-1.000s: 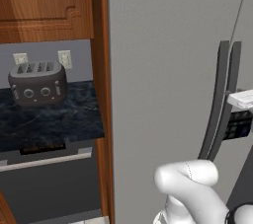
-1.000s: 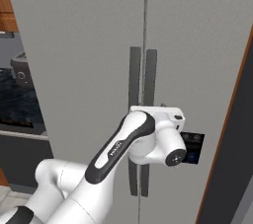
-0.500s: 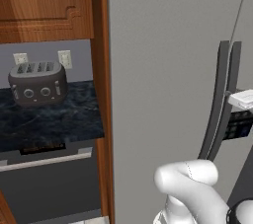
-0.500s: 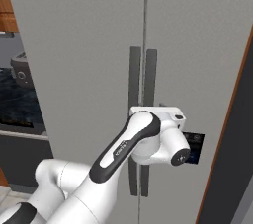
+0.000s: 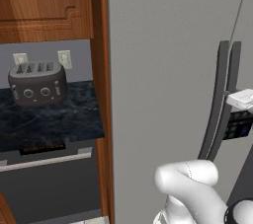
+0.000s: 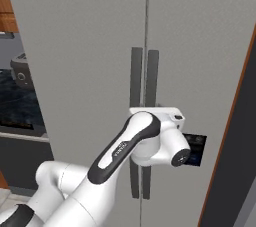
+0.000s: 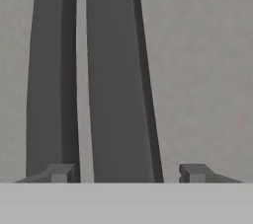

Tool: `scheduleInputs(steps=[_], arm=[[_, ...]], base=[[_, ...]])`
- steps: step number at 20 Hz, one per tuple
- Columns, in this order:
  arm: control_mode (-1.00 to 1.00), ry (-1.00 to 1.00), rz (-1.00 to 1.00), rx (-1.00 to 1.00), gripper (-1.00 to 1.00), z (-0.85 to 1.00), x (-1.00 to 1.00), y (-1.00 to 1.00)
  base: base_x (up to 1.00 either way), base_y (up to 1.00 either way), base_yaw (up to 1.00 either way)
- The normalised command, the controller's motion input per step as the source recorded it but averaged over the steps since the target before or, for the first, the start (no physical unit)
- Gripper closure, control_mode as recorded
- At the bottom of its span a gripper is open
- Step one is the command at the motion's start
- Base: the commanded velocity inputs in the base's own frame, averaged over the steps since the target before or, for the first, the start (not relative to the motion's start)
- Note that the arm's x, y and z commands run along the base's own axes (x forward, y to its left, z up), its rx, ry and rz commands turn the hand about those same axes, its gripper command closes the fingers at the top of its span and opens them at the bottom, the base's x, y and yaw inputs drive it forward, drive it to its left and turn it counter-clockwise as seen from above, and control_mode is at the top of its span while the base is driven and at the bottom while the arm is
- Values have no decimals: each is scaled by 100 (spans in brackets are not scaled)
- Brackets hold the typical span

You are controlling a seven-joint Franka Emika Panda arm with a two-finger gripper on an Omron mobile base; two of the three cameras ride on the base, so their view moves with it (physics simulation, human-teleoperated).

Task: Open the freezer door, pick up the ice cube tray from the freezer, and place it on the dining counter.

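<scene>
Closed freezer with the robot's hand at its paired dark handles, fingers spread wide astride one handle, not visibly clamping it.

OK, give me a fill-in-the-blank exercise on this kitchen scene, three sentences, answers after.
1. The freezer doors are both ____.
2. In the hand view, the hand has its fingertips on either side of one dark ____.
3. On the marbled worktop stands a ____.

Missing words: closed; handle; toaster
</scene>
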Motion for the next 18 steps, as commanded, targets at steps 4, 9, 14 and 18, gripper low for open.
scheduleInputs(steps=[4, 9, 14, 18], arm=[[-100, 0, 0, 0, 100, 0, 7, 23], [-100, 0, 0, 0, 100, 0, 1, 5], [-100, 0, 0, 0, 100, 0, 0, 0], [-100, 0, 0, 0, 100, 0, -16, -5]], base=[[0, 0, 0], [0, 0, 0], [0, 0, 0], [0, 0, 0]])
